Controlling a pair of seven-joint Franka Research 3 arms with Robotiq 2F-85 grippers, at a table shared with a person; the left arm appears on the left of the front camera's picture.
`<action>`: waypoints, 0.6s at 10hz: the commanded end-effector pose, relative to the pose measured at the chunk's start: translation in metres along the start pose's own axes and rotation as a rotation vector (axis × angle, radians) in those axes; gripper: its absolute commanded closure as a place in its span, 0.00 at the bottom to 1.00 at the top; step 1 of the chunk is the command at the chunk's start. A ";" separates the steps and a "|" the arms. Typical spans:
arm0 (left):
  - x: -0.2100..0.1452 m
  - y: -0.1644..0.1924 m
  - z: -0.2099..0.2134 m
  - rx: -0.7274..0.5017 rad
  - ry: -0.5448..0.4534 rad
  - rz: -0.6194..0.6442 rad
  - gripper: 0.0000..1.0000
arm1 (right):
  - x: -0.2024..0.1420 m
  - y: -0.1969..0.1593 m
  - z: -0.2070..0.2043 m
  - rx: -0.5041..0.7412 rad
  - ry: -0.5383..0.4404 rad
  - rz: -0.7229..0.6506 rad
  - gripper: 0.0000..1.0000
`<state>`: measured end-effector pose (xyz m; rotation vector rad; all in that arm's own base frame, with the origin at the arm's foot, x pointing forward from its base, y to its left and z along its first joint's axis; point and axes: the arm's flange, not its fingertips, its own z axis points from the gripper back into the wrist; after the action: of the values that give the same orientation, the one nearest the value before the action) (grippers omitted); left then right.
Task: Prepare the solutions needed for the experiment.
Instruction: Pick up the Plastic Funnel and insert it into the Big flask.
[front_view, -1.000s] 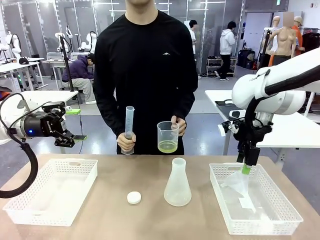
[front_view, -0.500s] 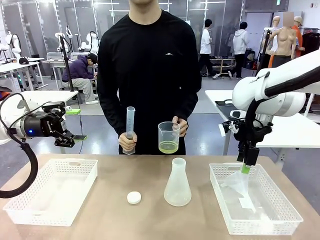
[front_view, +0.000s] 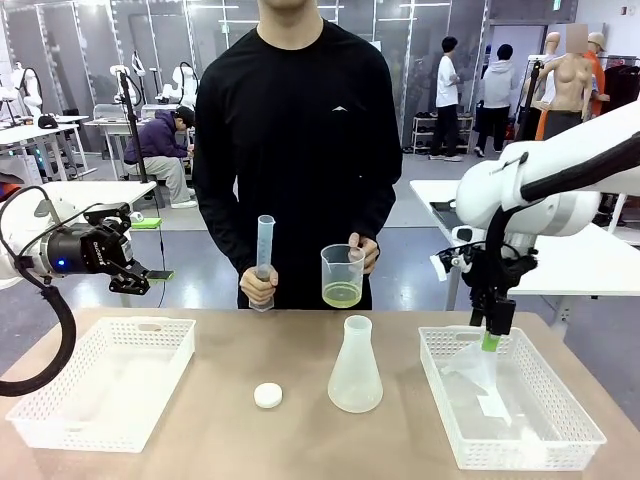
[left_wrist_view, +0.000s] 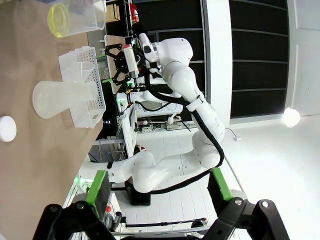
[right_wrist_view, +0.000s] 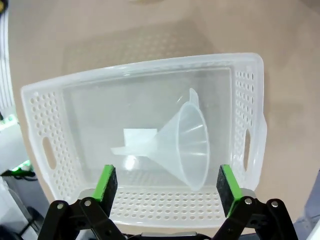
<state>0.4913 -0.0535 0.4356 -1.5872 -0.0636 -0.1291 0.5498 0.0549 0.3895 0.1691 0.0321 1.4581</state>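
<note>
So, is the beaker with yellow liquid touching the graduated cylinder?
Apart. The front view shows a clear gap between the beaker, holding yellow liquid, and the graduated cylinder.

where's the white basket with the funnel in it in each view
Front view: lower right, the white basket sits on the table under the open right hand.
Left wrist view: upper left, the basket is seen side-on behind the conical flask.
Right wrist view: middle, the basket from above, funnel lying inside.
Shared landmark: the tan tabletop.
</note>
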 end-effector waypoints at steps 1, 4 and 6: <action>0.000 0.000 0.000 -0.001 -0.001 -0.001 0.00 | 0.009 -0.023 -0.014 -0.053 0.075 0.101 0.00; 0.000 0.000 0.000 -0.001 -0.001 -0.001 0.00 | 0.011 -0.032 -0.028 -0.040 0.136 0.069 0.00; 0.000 0.000 0.000 -0.001 -0.001 -0.001 0.00 | 0.010 -0.033 -0.032 -0.012 0.144 0.081 0.00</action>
<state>0.4913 -0.0535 0.4356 -1.5872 -0.0636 -0.1290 0.5753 0.0618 0.3510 0.0629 0.1068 1.5635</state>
